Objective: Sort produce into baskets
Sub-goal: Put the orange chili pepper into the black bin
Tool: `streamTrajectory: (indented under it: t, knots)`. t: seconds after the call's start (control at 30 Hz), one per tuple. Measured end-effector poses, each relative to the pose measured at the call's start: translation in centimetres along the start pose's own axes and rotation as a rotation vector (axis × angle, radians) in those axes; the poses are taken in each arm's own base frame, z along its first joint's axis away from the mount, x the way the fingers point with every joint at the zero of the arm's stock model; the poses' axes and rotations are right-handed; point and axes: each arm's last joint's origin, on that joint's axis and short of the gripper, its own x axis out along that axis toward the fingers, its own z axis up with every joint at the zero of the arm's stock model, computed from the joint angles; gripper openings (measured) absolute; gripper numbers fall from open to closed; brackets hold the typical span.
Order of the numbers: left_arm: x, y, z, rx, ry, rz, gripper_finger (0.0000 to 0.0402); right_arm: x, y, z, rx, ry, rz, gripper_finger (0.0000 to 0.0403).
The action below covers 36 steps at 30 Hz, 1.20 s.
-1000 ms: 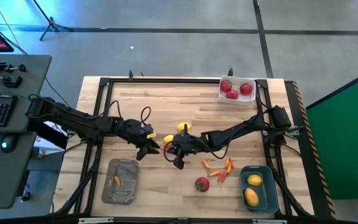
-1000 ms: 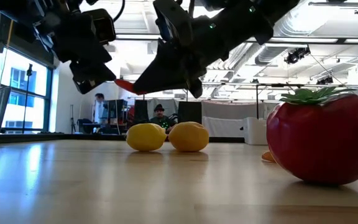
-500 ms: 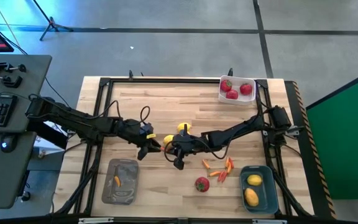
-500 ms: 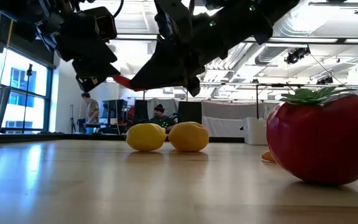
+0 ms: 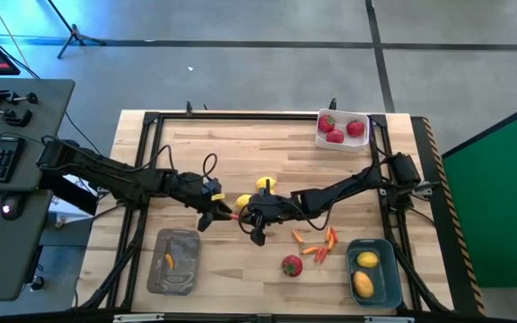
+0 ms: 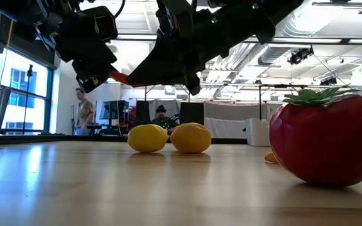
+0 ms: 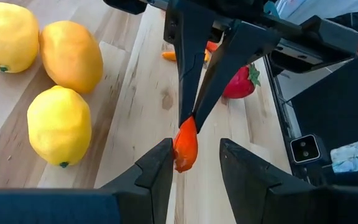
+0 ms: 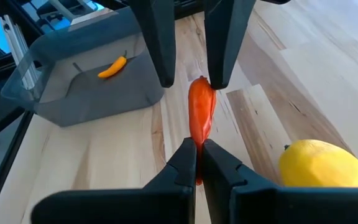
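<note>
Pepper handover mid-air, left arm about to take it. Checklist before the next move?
1. Right gripper jaws shut on the red-orange pepper: ok.
2. Pepper sits between the jaws of the left gripper: ok.
3. Left jaws clamped on the pepper: not ok; it touches one jaw, with a gap at the other.
4. Pepper clear of the table and the lemons: ok, held in the air beside them.
5. Room in the grey tray: ok, only one small orange pepper inside.
</note>
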Motion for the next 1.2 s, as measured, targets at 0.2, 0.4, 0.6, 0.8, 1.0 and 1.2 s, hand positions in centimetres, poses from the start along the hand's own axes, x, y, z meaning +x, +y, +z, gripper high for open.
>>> streamTrajectory:
  t: [0.2,0.4,0.6,0.8,1.0,1.2]
  knots:
    - [0.03,-0.34,-0.22,0.051,0.028,-0.047,0.0117,0.0,0.04,-0.01,-0.001,0.0,0.002,0.0004]
    - [0.06,-0.53,-0.35,0.095,0.032,-0.05,0.0117,0.0,0.07,0.09,0.001,-0.01,0.006,0.0004]
    - [0.06,-0.51,-0.4,0.123,0.036,-0.047,0.0117,0.0,0.09,0.13,0.002,-0.014,0.007,0.0004]
    - [0.06,-0.4,-0.57,0.127,0.054,-0.037,0.0119,-0.02,0.23,0.47,0.009,-0.049,0.022,0.0004]
    - [0.06,-0.37,-0.61,0.137,0.056,-0.033,0.0128,-0.02,0.26,0.64,0.028,-0.065,0.029,0.0004]
    - [0.06,-0.36,-0.61,0.143,0.055,-0.032,0.0119,-0.03,0.3,0.67,0.045,-0.066,0.038,0.0004]
